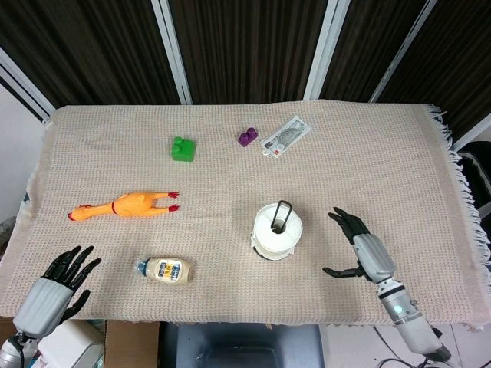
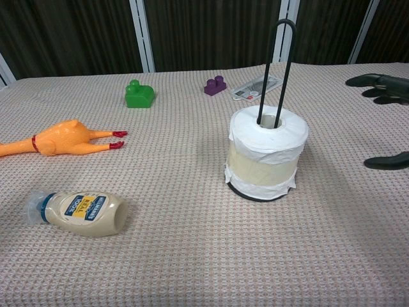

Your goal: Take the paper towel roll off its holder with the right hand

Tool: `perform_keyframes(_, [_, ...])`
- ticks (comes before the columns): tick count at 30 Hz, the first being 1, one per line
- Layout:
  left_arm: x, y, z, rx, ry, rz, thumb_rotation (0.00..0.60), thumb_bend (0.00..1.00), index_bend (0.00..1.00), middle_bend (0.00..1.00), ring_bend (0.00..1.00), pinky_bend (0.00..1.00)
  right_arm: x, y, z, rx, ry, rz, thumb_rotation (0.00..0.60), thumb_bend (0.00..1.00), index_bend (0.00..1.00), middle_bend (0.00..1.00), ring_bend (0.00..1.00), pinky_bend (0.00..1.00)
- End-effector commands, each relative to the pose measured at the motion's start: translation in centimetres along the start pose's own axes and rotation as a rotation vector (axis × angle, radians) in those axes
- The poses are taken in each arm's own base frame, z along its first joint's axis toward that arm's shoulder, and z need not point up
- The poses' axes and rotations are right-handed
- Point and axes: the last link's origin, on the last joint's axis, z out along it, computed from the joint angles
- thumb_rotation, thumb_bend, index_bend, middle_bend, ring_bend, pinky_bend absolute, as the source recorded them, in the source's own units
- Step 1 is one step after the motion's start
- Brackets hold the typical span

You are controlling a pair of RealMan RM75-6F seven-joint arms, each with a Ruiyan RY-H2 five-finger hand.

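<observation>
A white paper towel roll [image 1: 278, 231] [image 2: 268, 152] stands upright on its holder, whose tall black wire loop [image 2: 277, 67] rises through the core. My right hand [image 1: 360, 249] hovers a little to the right of the roll, fingers spread and empty, apart from it; only its fingertips [image 2: 378, 82] show at the right edge of the chest view. At the near left corner of the table my left hand [image 1: 57, 282] lies open with nothing in it.
An orange rubber chicken [image 1: 123, 205] lies left of centre. A mayonnaise bottle [image 1: 165, 270] lies on its side near the front edge. A green block [image 1: 182, 148], a purple block [image 1: 247, 137] and a flat packet [image 1: 285, 136] sit toward the back. A beige cloth [image 1: 383, 169] covers the table.
</observation>
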Motion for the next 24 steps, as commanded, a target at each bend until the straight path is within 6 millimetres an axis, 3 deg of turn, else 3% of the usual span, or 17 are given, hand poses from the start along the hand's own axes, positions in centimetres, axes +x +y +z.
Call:
perform_keyframes(1, [0.0,0.0,-0.1,-0.003,0.001,-0.001,0.600,0.43,0.16,0.02,0.00,0.19,-1.1,-1.3,1.9,0.026,0.002,-0.005,0.600,0.04,0.00,0.00,0.00,0.15])
perform_keyframes(11, [0.0,0.1,-0.1,-0.009,-0.003,-0.002,0.600,0.43,0.17,0.02,0.00,0.19,-3.8,-3.5,5.1,0.053,-0.010,-0.045,0.600,0.04,0.00,0.00,0.00,0.15])
perform_keyframes(24, [0.0,0.3,-0.3,-0.029,-0.015,-0.004,0.600,0.43,0.17,0.02,0.00,0.19,-6.5,-4.4,7.6,0.067,-0.033,-0.039,0.600,0.04,0.00,0.00,0.00,0.15])
